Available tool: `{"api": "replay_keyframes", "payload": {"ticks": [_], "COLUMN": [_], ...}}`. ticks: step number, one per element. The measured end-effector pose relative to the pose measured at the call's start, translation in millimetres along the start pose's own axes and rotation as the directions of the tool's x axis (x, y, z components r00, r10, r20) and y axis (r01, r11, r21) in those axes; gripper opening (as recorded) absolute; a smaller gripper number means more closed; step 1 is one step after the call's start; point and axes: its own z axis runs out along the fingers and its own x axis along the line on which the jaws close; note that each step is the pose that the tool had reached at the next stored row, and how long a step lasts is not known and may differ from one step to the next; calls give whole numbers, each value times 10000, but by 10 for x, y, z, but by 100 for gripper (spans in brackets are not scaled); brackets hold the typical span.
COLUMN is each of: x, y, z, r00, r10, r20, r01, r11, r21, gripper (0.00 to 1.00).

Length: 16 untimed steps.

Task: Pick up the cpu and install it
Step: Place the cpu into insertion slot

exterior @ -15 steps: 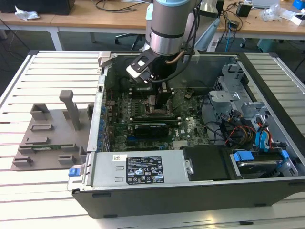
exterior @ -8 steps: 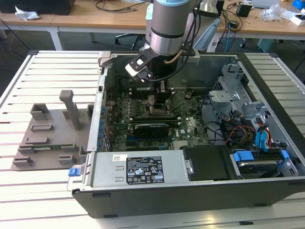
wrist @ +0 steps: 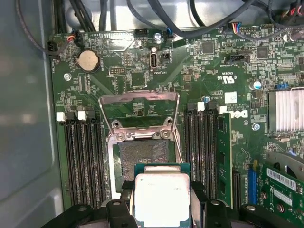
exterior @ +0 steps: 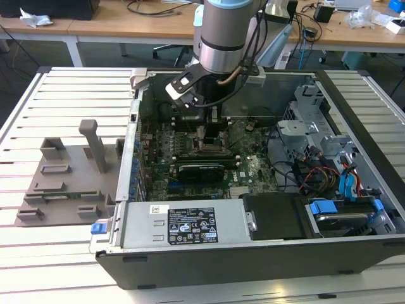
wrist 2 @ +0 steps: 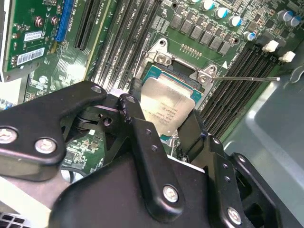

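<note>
My gripper (wrist: 161, 202) is shut on the cpu (wrist: 161, 195), a flat square chip with a silver-grey metal top and a green rim, one black finger (wrist: 124, 191) on each side. The chip hangs close over the open motherboard socket (wrist: 142, 159), whose metal load frame (wrist: 140, 100) is swung up. In the second wrist view the cpu (wrist 2: 166, 107) sits between the fingers (wrist 2: 132, 105) and overlaps the socket (wrist 2: 178, 71); whether it touches is hidden. In the exterior view the gripper (exterior: 205, 126) reaches down into the open computer case (exterior: 354, 253).
Memory slots (wrist: 80, 156) flank the socket on both sides, and a thin lever (wrist 2: 247, 78) sticks out beside it. A grey fixture tray (exterior: 63, 177) lies on the slatted table at the exterior view's left. The power supply (exterior: 183, 223) and drive cage (exterior: 329, 158) crowd the case.
</note>
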Motion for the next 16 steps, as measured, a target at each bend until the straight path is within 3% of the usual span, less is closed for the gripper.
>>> {"api": "replay_keyframes", "payload": {"ticks": [4,8,12,16], "x": [0,0,0,0], "y": [0,1,0,0], "z": [0,5,7,8], "r00": [9999,9989,9928,9913], "r10": [168,-474,-1195,-1314], "r20": [-6,22,55,61], "r01": [-168,474,1195,1314], "r11": [9999,9989,9928,9913], "r21": [4,-11,-26,-29], "gripper": [55,55,55,55]}}
